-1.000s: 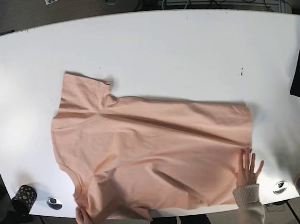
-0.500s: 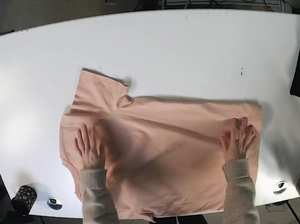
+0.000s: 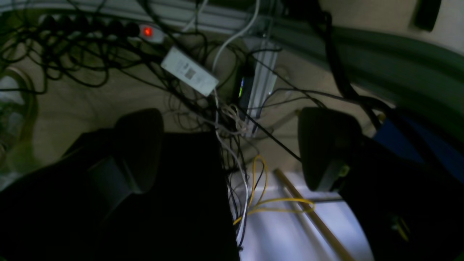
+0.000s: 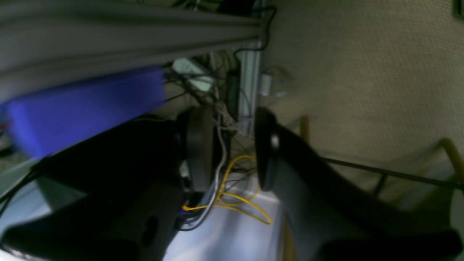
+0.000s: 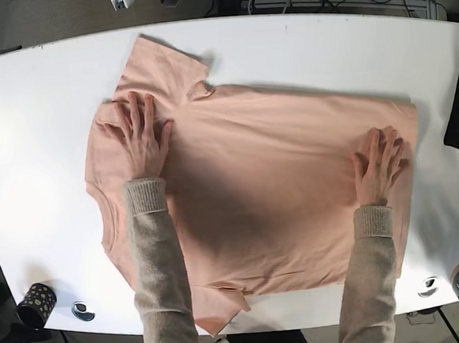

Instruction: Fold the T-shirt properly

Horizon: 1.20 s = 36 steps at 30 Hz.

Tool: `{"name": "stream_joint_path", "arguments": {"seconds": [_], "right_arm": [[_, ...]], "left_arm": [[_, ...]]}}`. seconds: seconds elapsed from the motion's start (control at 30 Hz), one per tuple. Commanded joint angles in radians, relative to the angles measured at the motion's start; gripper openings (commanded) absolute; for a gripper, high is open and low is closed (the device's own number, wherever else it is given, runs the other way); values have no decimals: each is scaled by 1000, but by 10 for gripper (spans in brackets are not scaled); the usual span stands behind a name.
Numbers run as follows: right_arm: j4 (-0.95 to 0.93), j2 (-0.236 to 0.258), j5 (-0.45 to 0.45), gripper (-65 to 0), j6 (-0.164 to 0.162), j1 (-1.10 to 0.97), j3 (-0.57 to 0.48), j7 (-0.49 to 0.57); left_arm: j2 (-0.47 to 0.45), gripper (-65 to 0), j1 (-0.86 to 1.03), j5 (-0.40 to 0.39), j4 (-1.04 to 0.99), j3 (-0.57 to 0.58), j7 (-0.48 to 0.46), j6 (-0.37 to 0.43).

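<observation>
A person's hands (image 5: 140,131) flatten the T-shirt (image 5: 279,191) on the bench (image 5: 33,99); my left end effector (image 3: 232,152) hangs released and right end effector (image 4: 228,148) part shut, both empty; folding comes next.

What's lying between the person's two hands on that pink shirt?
In the base view, only smooth fabric of the T-shirt lies between the hand near the collar and the hand near the hem; nothing rests on that stretch.

No text can be read — the white adapter's (image 3: 189,71) label is blurred.
</observation>
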Motion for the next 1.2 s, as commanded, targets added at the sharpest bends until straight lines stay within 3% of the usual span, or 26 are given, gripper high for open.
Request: {"name": "stream_joint_path", "arguments": {"seconds": [0.0, 0.13, 0.27, 0.4, 0.6, 1.07, 1.17], "right_arm": [[-41, 6, -23, -469, 6, 16, 3, 5], [-100, -22, -124, -469, 6, 65, 11, 5], [-152, -38, -186, -469, 6, 102, 51, 30], [-156, -43, -193, -469, 8, 87, 72, 74], [-112, -45, -192, -469, 9, 30, 75, 84], [338, -51, -190, -469, 9, -253, 77, 39], [420, -52, -190, -469, 9, -312, 117, 28]], "left_arm": [[2, -118, -33, 44, -76, -3, -5, -6], [5, -118, -74, 89, -165, -3, -41, 6], [19, -118, -138, 107, -281, -3, -81, 88], [25, -118, -105, 102, -270, -9, -164, 40], [32, -118, 18, 102, -80, -6, -173, 20], [85, -118, 337, 102, 492, -6, -170, 20], [89, -118, 405, 102, 607, -4, -170, 20]]}}
